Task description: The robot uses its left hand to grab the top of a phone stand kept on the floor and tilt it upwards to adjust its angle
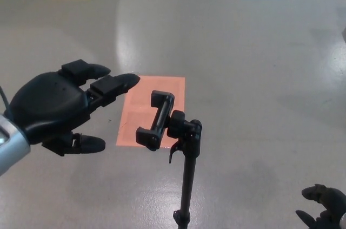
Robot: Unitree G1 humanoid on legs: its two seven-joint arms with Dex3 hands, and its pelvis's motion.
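The phone stand [186, 148] stood upright just right of the frame's centre, its thin black pole running down out of the bottom edge, its empty clamp [155, 119] tilted at the top over an orange patch [145, 115] on the grey floor [243, 66]. The left robot hand [65, 107] hung at the left of the frame, fingers spread apart and holding nothing, the two long fingers [111, 85] pointing toward the clamp and the thumb [81, 143] lower down; a clear gap lay between the fingertips and the clamp. The right robot hand [324, 207] showed only partly in the lower right corner, well apart from the stand, and it was open. The main risk looked to be the pole itself: it was slim and its base was out of view, so a sideways approach that struck the clamp before the fingers closed could push the whole stand over or slide it across the smooth floor. The fingers were thick beside the small clamp, so they might close on the joint or the little lever [173, 153] below it instead, loosening it or slipping off. If the joint proved stiff, tilting upward could lift or tip the stand rather than turn the head, and nothing braced the pole.
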